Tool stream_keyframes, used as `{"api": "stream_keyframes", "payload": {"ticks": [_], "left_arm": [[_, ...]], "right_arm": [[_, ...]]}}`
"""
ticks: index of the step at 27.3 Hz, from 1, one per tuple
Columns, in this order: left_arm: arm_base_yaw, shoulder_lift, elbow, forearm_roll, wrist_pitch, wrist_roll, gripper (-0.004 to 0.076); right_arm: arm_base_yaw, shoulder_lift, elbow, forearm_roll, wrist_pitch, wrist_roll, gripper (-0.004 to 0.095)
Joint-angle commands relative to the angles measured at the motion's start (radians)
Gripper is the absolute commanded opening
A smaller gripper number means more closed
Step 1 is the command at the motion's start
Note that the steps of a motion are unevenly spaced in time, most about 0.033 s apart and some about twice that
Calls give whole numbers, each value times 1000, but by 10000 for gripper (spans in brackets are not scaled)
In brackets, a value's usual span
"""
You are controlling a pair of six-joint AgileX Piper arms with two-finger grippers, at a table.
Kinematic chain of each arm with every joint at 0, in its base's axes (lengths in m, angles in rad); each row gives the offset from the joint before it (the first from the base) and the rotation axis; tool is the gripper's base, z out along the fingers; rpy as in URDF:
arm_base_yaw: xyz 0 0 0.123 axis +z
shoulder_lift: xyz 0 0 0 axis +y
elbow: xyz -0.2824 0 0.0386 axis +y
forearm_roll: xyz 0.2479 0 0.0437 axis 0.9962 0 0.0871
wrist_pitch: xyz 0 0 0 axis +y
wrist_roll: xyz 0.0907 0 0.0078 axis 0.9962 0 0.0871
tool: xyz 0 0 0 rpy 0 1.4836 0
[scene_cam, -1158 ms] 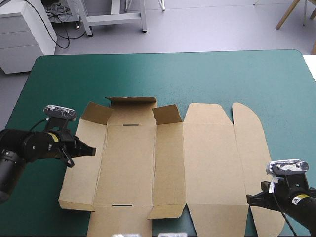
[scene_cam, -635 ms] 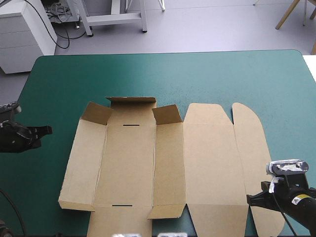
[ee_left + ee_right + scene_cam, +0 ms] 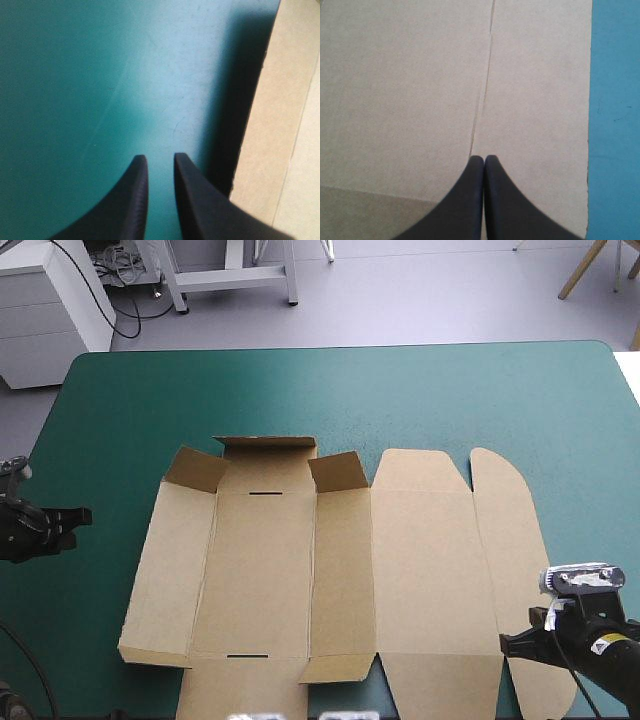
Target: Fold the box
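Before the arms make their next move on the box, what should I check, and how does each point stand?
1. Box lies mostly flat on the table: ok.
2. Far flaps raised: ok.
3. Left jaws clear of the box, near the table's left edge: ok.
4. Left jaws open: ok, only slightly apart.
5. Right jaws open for grasping: not ok, shut over the box's right end.
6. Right jaws touching the board: cannot tell.

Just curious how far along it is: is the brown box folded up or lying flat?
Mostly flat: the box lies spread on the table, only its small far flaps tilted up.
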Motion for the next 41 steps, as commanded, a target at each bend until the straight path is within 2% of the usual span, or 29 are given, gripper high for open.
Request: {"api": "stream_keyframes", "payload": {"ticks": [1,2,3,8,12,18,23,26,31,41], "left_arm": [[2,-19,-26,-98,52,3,343],[2,-19,-25,-118,33,0,421],[2,-19,-22,-121,33,-8,433],[2,-19,89,-123,41,57,414],[2,-19,200,-184,39,178,396],[2,-19,339,-331,-2,291,363],[2,-19,422,-350,-31,350,359],[2,-19,432,-352,-36,372,270],[2,-19,432,-352,-21,400,1],[2,-19,432,-352,-21,410,-10]], "right_arm": [[3,3,-25,11,-51,-8,-19],[3,3,-25,11,-51,-8,-19],[3,3,-25,11,-51,-8,-19],[3,3,-25,11,-51,-8,-19],[3,3,-25,11,-51,-8,-19],[3,3,-25,11,-51,-8,-20],[3,3,-25,11,-51,-8,-19],[3,3,-25,11,-51,-8,-19],[3,3,-25,11,-51,-8,-19],[3,3,-25,11,-51,-8,-19]]}}
